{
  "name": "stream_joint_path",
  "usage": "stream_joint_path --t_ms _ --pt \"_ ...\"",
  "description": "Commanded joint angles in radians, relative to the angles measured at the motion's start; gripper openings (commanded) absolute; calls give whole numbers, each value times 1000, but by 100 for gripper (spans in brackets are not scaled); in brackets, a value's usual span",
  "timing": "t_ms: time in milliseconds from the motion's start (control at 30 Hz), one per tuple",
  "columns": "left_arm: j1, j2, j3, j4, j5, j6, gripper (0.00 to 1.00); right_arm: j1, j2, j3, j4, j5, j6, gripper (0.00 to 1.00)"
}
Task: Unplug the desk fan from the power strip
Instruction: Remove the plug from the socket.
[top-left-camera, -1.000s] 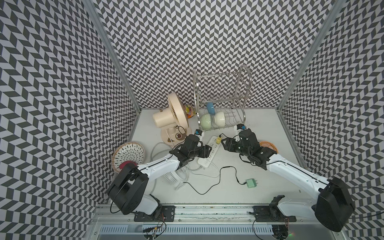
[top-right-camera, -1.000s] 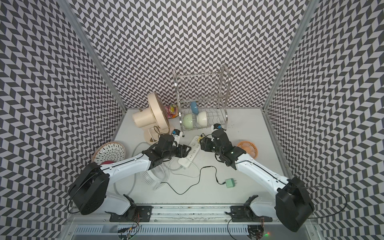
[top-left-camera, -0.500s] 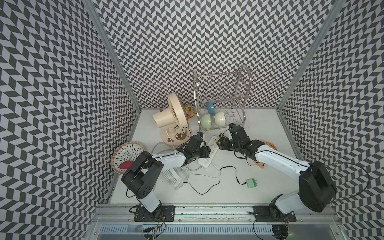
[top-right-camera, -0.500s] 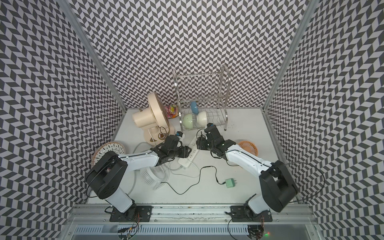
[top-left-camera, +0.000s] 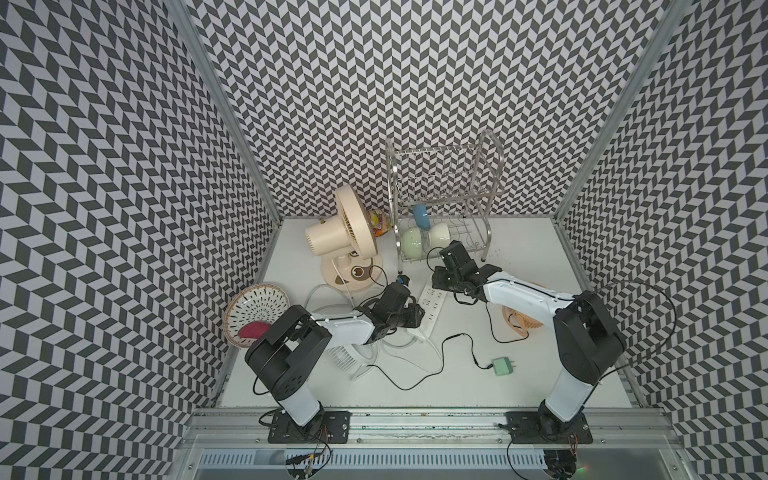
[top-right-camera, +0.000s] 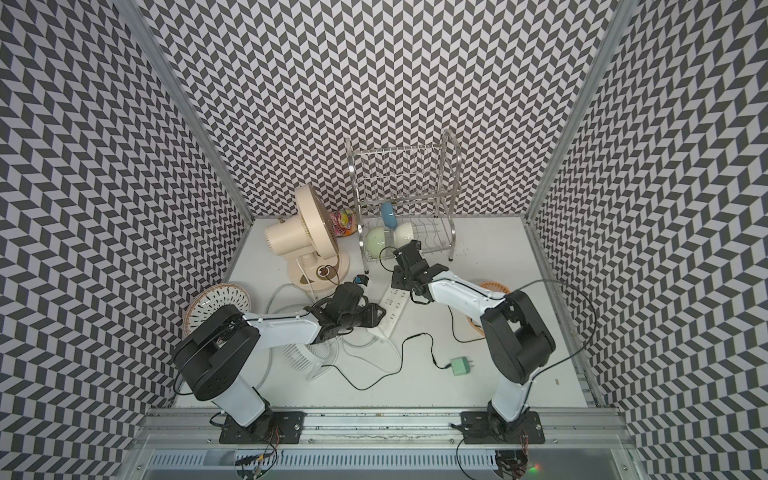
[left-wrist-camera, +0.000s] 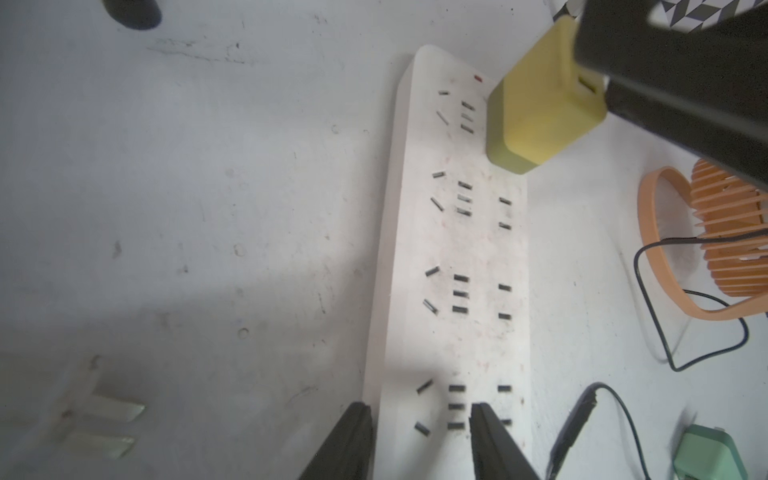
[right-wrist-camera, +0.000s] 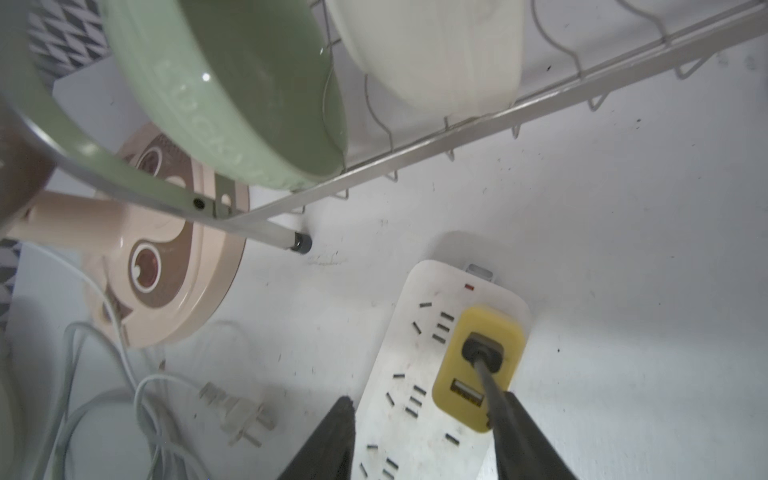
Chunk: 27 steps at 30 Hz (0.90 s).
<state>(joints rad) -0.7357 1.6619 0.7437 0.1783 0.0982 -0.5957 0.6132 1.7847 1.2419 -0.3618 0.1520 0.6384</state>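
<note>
ok quick one. The power strip (top-left-camera: 432, 305) lies mid-frame on the counter (top-left-camera: 519, 266) in both top views, long axis slanting from lower left to upper right. My left hand (left-wrist-camera: 419, 407) sits at its lower end, fingers apart, one at the strip's edge and one over its face, not clamping anything afaict. My right hand (right-wrist-camera: 427, 399) is at the upper end, also spread, w/ the yellow adapter (right-wrist-camera: 478, 320) just ahead of the fingertips. A black cable (right-wrist-camera: 488, 382) runs out of it past one finger. It's the only thing plugged in, so imo that's what has to come out, and the right arm is nearer. I'd pull straight off the strip's face while the left pins it down. Text: no brand readable on the strip, only embossed "LUCK.." on the green bowl (right-wrist-camera: 232, 95).
</note>
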Motion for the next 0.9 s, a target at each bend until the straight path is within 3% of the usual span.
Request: stream_joint_path --t_ms 0,200,500,867 --pt "-16 7 13 35 -3 -24 45 5 13 23 -58 93 34 50" --pt "-17 24 24 24 -29 -10 44 3 -24 -34 -41 124 39 53" --pt "-24 24 63 -8 -24 25 46 -4 68 61 -52 123 -2 51" --pt "-25 97 122 -60 -33 86 47 -7 99 76 -59 131 -1 34"
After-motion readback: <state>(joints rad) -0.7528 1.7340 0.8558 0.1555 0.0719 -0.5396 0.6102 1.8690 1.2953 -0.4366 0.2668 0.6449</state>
